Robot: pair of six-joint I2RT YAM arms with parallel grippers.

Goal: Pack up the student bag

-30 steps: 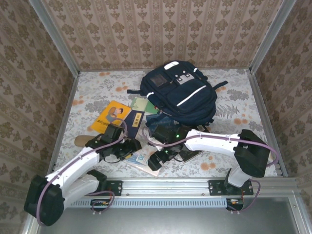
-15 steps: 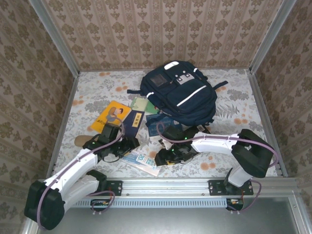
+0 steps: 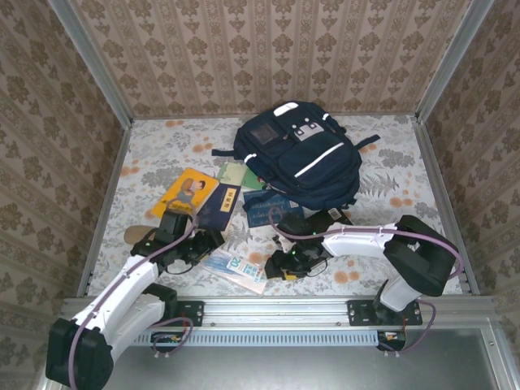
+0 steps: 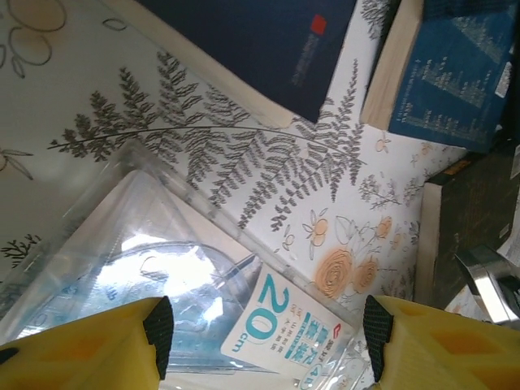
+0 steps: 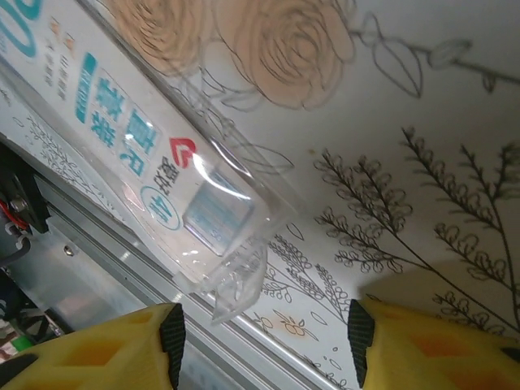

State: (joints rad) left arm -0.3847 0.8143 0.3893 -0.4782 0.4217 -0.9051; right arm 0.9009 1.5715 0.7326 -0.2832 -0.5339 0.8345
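**Both grippers low at a clear packet**

Student bag [image 3: 299,154] lies at the rear of the table [image 3: 390,162], front pocket up. Just before it lie a yellow book [image 3: 188,193], a navy book [image 3: 221,205] and a blue book [image 3: 272,208]. Clear packet [image 3: 237,269] near front edge. Left gripper [image 3: 211,246] is at its left end, right gripper [image 3: 280,265] at its right. Both grippers are part open.

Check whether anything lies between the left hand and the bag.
Yes. A navy book and a blue book lie on the table between the left hand, which hovers over the clear ruler pack, and the bag.
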